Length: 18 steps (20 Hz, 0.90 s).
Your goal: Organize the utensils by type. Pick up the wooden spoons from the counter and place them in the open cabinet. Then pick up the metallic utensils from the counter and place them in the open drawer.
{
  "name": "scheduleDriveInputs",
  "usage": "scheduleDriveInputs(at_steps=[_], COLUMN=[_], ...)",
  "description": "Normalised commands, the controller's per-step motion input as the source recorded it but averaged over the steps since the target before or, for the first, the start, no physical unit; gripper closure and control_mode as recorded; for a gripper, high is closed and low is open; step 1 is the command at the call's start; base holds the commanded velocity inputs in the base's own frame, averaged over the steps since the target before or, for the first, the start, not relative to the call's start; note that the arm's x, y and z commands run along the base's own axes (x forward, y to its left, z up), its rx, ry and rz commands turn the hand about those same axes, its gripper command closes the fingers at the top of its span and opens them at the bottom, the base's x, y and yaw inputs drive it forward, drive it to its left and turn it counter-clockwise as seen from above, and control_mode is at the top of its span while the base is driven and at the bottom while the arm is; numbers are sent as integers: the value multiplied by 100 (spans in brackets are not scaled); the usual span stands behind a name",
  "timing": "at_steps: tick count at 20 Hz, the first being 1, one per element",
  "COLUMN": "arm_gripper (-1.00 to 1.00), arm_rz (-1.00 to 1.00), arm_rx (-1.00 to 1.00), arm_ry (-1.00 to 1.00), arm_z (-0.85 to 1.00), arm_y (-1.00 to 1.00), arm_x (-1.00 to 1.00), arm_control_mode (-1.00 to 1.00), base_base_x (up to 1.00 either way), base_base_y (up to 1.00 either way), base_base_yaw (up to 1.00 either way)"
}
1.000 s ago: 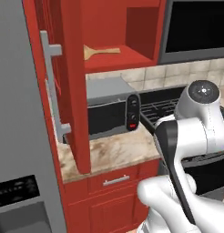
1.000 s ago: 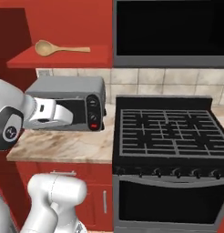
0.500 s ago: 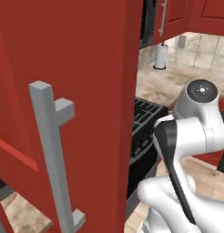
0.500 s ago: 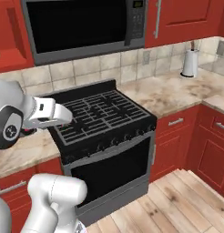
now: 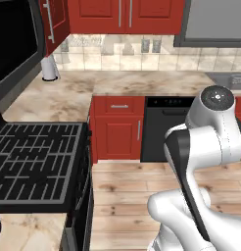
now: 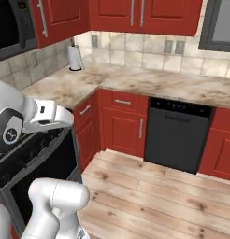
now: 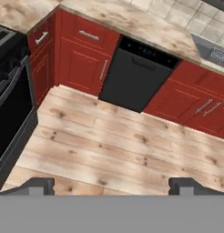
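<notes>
My gripper (image 7: 113, 185) is open, its two dark fingertips (image 7: 41, 184) set wide apart with nothing between them, hanging above the wooden floor (image 7: 109, 141). The beige veined counter (image 5: 117, 83) runs round the corner over red base cabinets, and also shows in the right base view (image 6: 135, 81) and the hand view (image 7: 123, 18). The wooden spoons, the metallic utensils, the open cabinet and the open drawer are out of view. The red drawers under the counter (image 6: 121, 101) are shut.
A black stove (image 5: 34, 162) stands at the left with a microwave (image 5: 14, 44) above it. A black dishwasher (image 6: 175, 135) sits under the counter. A paper towel roll (image 6: 75, 58) stands in the corner. A sink (image 7: 214, 52) lies far right.
The whole picture has swung right with the base. The toaster oven and the cabinet shelf with the spoon have left the views; the corner counter and dishwasher have come in. The gripper stays open.
</notes>
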Motion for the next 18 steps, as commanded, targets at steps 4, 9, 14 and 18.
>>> scheduleDriveInputs(at_steps=[4,9,14,18], arm_gripper=[-100,-100,-100,-100], arm_rz=[0,0,0,0], arm_rx=[0,0,0,0], arm_ry=[0,0,0,0], arm_z=[0,0,0,0], arm_y=[0,0,0,0], arm_x=[0,0,0,0], arm_control_mode=[100,100,100,100], base_base_x=[0,0,0,15], base_base_y=[-12,-16,-41,-45], base_base_yaw=[-100,-100,-90,-72])
